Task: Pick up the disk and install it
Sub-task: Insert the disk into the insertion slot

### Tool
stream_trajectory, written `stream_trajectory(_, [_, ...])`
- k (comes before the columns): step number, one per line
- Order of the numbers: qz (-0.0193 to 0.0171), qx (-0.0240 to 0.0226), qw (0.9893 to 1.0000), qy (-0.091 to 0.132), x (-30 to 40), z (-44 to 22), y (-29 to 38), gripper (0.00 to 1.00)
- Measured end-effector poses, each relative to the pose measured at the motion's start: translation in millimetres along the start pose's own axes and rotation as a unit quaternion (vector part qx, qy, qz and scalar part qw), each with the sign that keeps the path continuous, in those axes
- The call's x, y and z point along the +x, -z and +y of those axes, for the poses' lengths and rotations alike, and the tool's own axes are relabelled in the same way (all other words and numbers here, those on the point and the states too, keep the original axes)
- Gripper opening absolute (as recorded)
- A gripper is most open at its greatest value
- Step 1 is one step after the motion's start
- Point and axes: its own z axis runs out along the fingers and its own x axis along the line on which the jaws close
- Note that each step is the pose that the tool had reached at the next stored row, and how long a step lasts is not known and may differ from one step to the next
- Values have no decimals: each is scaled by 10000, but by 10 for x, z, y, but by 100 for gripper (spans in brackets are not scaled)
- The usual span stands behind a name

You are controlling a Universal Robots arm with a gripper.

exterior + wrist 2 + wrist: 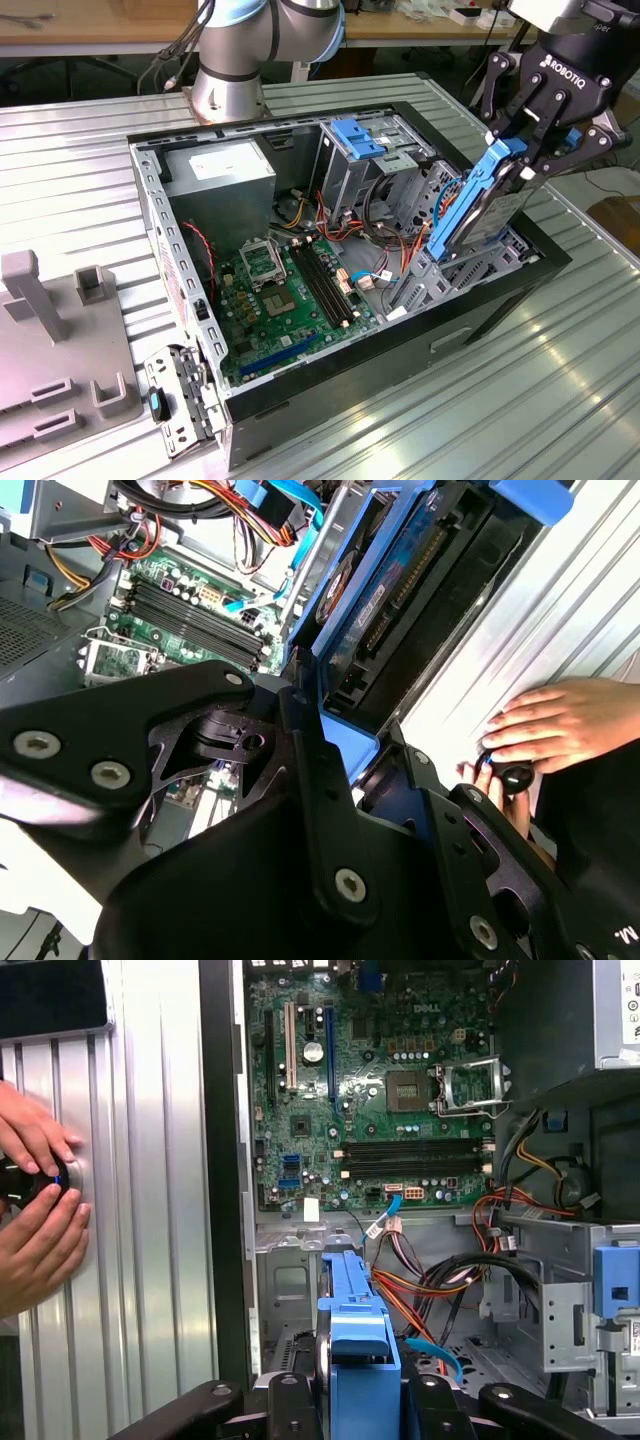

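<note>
The disk [480, 205] is a dark grey drive in bright blue rails. It hangs tilted over the open computer case [330, 375] at the exterior view's right. Its lower end dips toward the grey bay at the case's front corner. My black gripper [525, 150] is shut on the disk's upper end. In the second wrist view the disk [400, 590] runs away from the fingers [310, 740] that clamp its blue rail. The first wrist view has the disk's blue end [358, 1330] held in the gripper [355, 1400], above the orange and black cables.
Inside the case lie a green motherboard [280, 300], a grey power supply [220, 175] and a metal cage with a blue bracket [360, 140]. A person's hands [35, 1200] rest on the ribbed table beside the case. A grey fixture [50, 340] stands at the exterior view's left.
</note>
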Motion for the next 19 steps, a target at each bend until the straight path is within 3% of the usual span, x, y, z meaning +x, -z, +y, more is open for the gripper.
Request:
stream_trajectory(8, [1, -14, 10000, 0, -1, -5, -53, 37])
stream_trajectory(19, [-31, -27, 10000, 0, 0, -6, -20, 37])
